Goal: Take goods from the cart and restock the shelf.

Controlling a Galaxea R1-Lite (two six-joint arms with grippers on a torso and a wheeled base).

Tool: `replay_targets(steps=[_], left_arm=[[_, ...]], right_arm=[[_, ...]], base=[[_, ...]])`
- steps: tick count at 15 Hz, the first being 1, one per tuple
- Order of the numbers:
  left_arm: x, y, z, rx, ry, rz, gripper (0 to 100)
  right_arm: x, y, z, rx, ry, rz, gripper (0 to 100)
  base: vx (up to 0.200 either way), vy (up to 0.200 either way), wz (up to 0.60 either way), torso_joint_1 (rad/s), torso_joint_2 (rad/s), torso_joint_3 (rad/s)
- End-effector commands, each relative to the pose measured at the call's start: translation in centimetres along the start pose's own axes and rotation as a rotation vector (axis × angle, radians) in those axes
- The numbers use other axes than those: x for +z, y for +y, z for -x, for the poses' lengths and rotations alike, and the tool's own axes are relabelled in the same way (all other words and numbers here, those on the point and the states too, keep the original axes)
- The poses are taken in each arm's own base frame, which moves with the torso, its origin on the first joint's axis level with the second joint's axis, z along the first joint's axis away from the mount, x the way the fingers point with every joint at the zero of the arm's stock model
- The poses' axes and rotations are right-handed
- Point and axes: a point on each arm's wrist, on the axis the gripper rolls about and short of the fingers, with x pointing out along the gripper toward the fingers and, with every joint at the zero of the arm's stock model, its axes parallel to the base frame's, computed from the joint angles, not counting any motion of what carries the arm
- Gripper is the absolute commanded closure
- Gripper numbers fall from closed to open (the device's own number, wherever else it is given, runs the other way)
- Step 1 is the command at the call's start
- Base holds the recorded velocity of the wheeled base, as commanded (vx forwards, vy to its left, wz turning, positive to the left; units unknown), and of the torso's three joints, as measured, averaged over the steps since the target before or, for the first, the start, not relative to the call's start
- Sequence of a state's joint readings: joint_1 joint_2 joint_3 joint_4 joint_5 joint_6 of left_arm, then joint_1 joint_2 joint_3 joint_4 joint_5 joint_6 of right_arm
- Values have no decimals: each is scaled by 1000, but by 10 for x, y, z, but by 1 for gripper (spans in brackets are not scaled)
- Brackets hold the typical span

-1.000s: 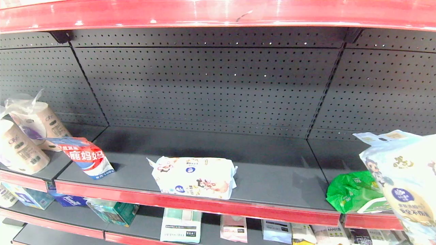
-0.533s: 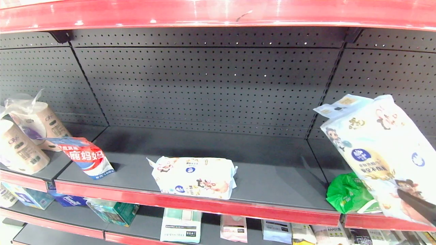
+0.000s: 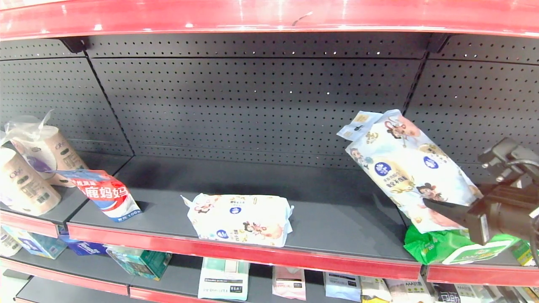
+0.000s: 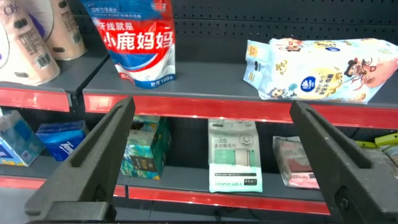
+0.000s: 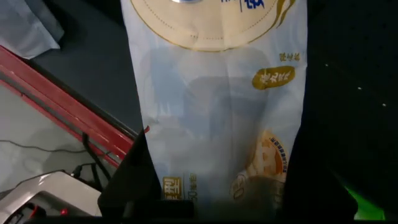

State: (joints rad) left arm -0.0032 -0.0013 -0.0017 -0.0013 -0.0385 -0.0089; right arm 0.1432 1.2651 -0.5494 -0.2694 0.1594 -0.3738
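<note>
A white soft plastic pack printed with cartoon figures (image 3: pixel 404 168) hangs tilted above the right end of the grey metal shelf (image 3: pixel 337 219), its lower end clamped in the black right gripper (image 3: pixel 438 206), while the left gripper (image 4: pixel 212 106) gapes wide

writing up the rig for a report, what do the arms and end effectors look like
The left end effector has two long, matte dark grey fingers, flat-sided and tapering to the tips. The right end effector is black with a similar pointed finger, a boxy black wrist body behind it, and a grey angular block on top with thin black cables.
</note>
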Motion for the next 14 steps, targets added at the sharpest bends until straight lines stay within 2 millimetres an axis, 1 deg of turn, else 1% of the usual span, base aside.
replay_targets(steps=[1, 3, 4, 5, 8, 12, 14], left_arm=[[0, 0, 0, 0, 1, 0, 0], [0, 0, 0, 0, 1, 0, 0], [0, 0, 0, 0, 1, 0, 0], [0, 0, 0, 0, 1, 0, 0], [0, 0, 0, 0, 1, 0, 0], [0, 0, 0, 0, 1, 0, 0], [0, 0, 0, 0, 1, 0, 0]], right_arm=[[6, 2, -35, 74, 51, 14, 100], [14, 7, -55, 116, 42, 31, 100], [15, 8, -61, 119, 31, 33, 100], [17, 7, -72, 111, 5, 30, 100], [22, 4, -92, 114, -6, 32, 100], [26, 3, -115, 267, -52, 37, 100], [30, 5, -132, 292, -62, 110, 100]], base=[[0, 0, 0, 0, 0, 0], [0, 0, 0, 0, 0, 0], [0, 0, 0, 0, 0, 0], [0, 0, 0, 0, 0, 0], [0, 0, 0, 0, 0, 0], [0, 0, 0, 0, 0, 0], [0, 0, 0, 0, 0, 0]])
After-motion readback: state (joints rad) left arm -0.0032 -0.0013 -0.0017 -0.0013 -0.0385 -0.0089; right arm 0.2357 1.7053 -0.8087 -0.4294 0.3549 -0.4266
